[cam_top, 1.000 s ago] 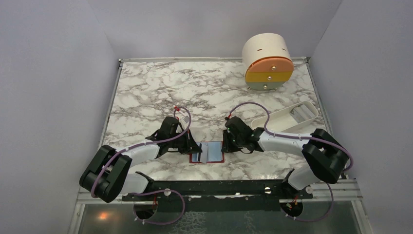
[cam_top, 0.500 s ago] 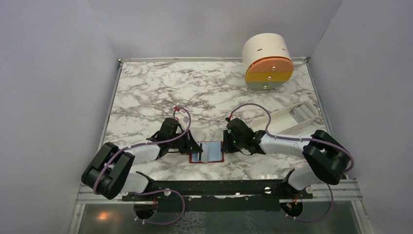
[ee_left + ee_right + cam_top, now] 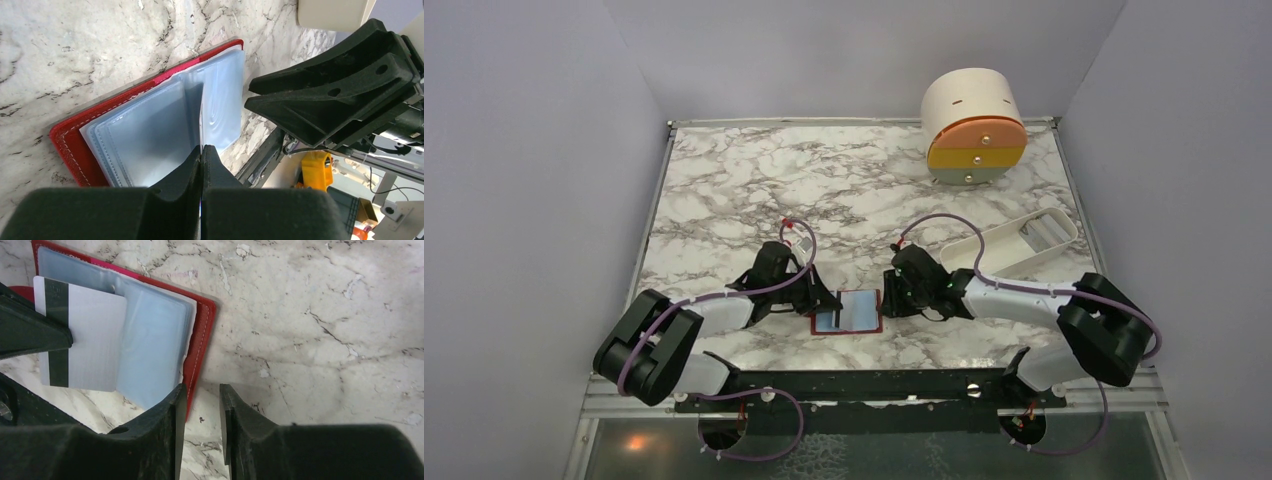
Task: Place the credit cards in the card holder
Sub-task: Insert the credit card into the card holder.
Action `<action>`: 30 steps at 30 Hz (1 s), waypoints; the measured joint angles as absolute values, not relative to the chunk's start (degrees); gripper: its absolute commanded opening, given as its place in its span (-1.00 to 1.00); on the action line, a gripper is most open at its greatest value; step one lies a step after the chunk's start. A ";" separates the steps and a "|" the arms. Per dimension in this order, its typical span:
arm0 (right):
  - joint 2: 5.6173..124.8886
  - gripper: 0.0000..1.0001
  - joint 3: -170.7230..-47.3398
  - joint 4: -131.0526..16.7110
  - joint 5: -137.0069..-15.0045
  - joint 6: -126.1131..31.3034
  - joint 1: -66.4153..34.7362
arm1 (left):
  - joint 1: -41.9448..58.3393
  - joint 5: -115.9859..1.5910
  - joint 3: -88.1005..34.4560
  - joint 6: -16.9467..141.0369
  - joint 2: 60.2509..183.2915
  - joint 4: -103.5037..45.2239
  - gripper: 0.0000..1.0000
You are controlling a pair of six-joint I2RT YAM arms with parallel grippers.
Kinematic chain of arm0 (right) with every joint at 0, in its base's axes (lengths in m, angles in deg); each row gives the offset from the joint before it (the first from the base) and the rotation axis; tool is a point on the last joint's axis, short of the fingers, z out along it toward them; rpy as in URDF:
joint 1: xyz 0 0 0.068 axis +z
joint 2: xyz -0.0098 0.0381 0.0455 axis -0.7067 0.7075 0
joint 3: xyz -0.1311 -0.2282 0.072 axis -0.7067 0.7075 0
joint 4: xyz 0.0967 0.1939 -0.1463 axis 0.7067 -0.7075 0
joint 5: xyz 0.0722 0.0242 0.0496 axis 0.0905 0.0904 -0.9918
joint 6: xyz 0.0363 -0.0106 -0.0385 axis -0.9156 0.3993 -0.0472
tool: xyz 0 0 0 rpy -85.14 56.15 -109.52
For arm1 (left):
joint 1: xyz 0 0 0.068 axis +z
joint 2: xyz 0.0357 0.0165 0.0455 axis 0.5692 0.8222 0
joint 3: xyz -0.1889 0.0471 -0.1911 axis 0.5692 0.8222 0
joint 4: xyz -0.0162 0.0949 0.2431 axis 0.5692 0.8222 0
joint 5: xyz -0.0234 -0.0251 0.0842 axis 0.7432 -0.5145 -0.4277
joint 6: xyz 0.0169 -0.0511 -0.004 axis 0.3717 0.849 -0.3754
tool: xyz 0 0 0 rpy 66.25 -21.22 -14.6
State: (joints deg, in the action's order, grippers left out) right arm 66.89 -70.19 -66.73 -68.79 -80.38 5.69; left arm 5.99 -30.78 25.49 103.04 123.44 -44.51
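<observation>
The red card holder lies open on the marble between my two grippers, its clear plastic sleeves facing up. My left gripper is shut on the edge of a credit card. In the right wrist view this credit card shows a pale grey back with a black stripe and lies over the holder's left sleeves. My right gripper stands slightly open just off the holder's red right edge, with marble and a bit of that edge showing between its fingers. Other credit cards are out of view.
A round cream drawer unit with coloured drawer fronts stands at the back right. A white oblong tray lies behind the right arm. Grey walls close in the table on three sides.
The right gripper has opened a little and shifted slightly right, off the holder's edge. The holder has hardly turned. The left gripper stays shut on the card.
</observation>
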 measured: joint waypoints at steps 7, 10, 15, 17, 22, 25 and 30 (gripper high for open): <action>63.57 -0.29 -70.96 -69.20 -68.48 -80.27 5.71 | 5.73 -30.80 25.69 103.68 124.73 -45.71 -1.00; 63.37 -0.29 -70.96 -67.84 -68.99 -80.25 5.71 | 5.70 -31.00 26.10 103.76 124.82 -46.48 -1.00; 65.91 -0.40 -70.94 -64.67 -70.36 -80.93 5.73 | 5.70 -31.53 27.35 104.38 124.86 -48.34 -1.00; 67.44 -0.47 -70.89 -63.93 -70.76 -81.34 5.80 | 5.59 -31.66 27.70 104.86 125.10 -49.25 -1.00; 69.14 -0.60 -70.28 -62.20 -70.93 -82.98 6.67 | 4.50 -32.31 28.99 106.47 125.37 -52.53 -1.00; 69.14 -0.64 -69.65 -60.98 -70.47 -84.38 7.33 | 3.41 -33.32 30.04 107.83 125.37 -54.67 -1.00; 69.16 -0.71 -69.10 -59.78 -69.42 -86.70 8.90 | 1.55 -35.37 31.59 109.86 125.37 -58.02 -1.00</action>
